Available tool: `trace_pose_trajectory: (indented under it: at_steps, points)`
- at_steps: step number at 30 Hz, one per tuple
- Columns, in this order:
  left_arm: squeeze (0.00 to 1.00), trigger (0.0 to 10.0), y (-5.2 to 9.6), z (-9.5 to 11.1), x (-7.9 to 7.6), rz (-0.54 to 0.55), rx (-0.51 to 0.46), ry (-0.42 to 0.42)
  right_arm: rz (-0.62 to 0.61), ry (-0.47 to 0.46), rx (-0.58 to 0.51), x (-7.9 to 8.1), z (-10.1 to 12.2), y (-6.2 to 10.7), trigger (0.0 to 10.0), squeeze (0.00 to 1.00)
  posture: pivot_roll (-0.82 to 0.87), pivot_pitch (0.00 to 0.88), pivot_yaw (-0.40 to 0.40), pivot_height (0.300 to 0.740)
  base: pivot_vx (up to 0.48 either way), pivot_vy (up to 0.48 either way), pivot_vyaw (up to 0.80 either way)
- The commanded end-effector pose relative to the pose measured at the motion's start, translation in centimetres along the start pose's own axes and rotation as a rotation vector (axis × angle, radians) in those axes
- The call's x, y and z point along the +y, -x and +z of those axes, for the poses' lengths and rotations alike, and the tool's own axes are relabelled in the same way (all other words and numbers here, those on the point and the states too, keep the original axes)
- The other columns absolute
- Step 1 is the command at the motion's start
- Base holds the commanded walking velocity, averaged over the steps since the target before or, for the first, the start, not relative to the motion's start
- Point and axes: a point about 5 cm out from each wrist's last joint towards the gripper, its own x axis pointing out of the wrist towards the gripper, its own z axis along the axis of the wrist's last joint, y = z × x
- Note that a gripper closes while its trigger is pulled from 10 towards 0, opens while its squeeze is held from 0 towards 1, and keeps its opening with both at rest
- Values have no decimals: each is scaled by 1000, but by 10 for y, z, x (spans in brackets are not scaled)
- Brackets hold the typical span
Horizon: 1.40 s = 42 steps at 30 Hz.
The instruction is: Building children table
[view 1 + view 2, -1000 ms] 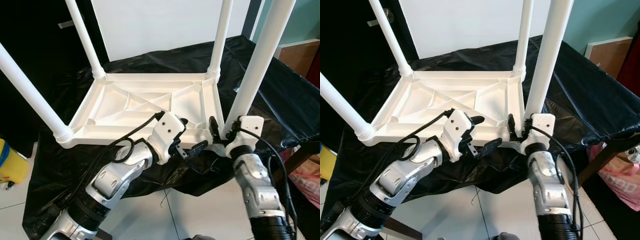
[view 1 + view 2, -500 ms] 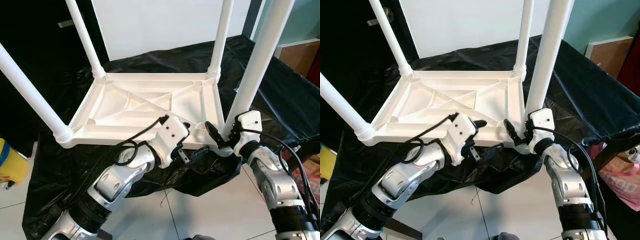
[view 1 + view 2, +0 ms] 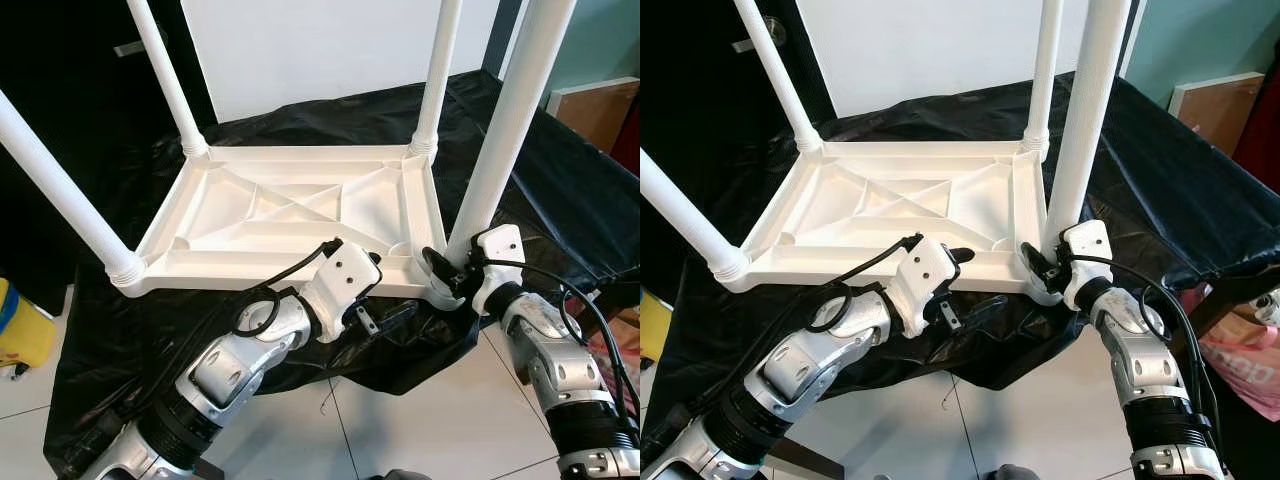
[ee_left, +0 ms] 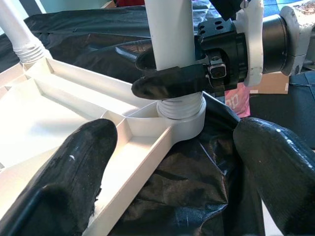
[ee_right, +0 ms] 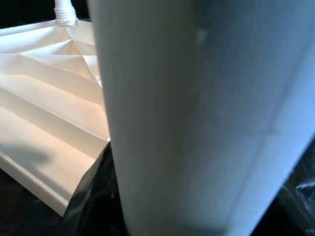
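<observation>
Tabletop, white moulded plastic, lies upside down on a black plastic sheet that drapes in glossy folds over the support beneath it. Its underside faces up: a shallow rectangular tray form with a raised rim and a web of straight and diagonal stiffening ribs. Four round, smooth white legs stand up from ribbed collars at its corners: the far left leg, the far right leg, the near left leg and the near right leg.

Right gripper is at the near right corner of the tabletop, its two black fingers closed around the base of the near right leg just above the ribbed collar. In the right wrist view the leg appears as a broad, matte white cylinder with the ribbed underside behind it.

Left gripper is at the near edge of the tabletop, just beside the same corner. Its rounded black fingertips are spread wide, one over the rim of the tabletop and the other over the black sheet, gripping nothing.

Beyond the tabletop stands a plain white wall. Below the sheet's hanging edge is a pale tiled floor.
</observation>
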Motion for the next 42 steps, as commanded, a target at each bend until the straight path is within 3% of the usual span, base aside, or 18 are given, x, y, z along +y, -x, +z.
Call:
trace_pose_trajectory:
  at_steps: [1, 5, 6, 13, 15, 17, 19, 24, 28, 31, 32, 34, 42]
  points:
    - [0, 10000, 2, -3, -9, -158, 25, -10, 27, -10, 36, 4, -8, -2, 0, 0, -190, 65, 39, 740, 0, 0, 0]
    - [0, 10000, 2, -3, -9, -159, 26, -11, 16, -15, 36, 4, -9, -2, 157, 0, -191, 65, 41, 740, 0, 0, 0]
    - [0, 10000, 2, -3, -9, -160, 26, -12, 1, -18, 39, 4, -10, -2, 10000, 0, -192, 65, 42, 740, 0, 0, 0]
    - [0, 10000, 2, -3, -8, -162, 28, -14, -55, -27, 48, 9, -12, -5, 10000, 0, -192, 68, 44, 740, 0, 0, 0]
    - [0, 10000, 3, -3, -9, -164, 30, -14, -132, -62, 49, 16, -13, -6, 10000, 0, -189, 70, 44, 740, 0, 0, 0]
    - [0, 10000, 3, -3, -9, -164, 30, -14, -132, -62, 49, 16, -13, -6, 10000, 0, -189, 70, 44, 740, 0, 0, 0]
    - [0, 10000, 4, -3, -9, -163, 33, -12, -234, -96, 62, 20, -15, -6, 10000, 0, -187, 73, 45, 740, 0, 0, 0]
    - [0, 10000, 4, -3, -9, -163, 33, -12, -234, -96, 62, 20, -15, -6, 10000, 0, -187, 73, 45, 740, 0, 0, 0]
    - [0, 10000, 4, -4, -9, -165, 37, -13, -452, -158, 110, 28, -26, -3, 10000, 0, -183, 70, 42, 740, 0, 0, 0]
    - [0, 10000, 4, -4, -9, -165, 38, -14, -495, -170, 116, 29, -26, -3, 10000, 0, -183, 69, 41, 740, 0, 0, 0]
    - [0, 10000, 4, -4, -10, -166, 39, -15, -583, -197, 134, 30, -29, -2, 10000, 0, -182, 67, 39, 740, 0, 0, 0]
    - [0, 10000, 4, -4, -10, -167, 38, -15, -628, -209, 142, 30, -29, -2, 10000, 0, -181, 65, 40, 740, 0, 0, 0]
    - [0, 10000, 4, -4, -10, -171, 39, -16, -657, -232, 143, 36, -27, -5, 10000, 0, -182, 62, 41, 740, 0, 0, 0]
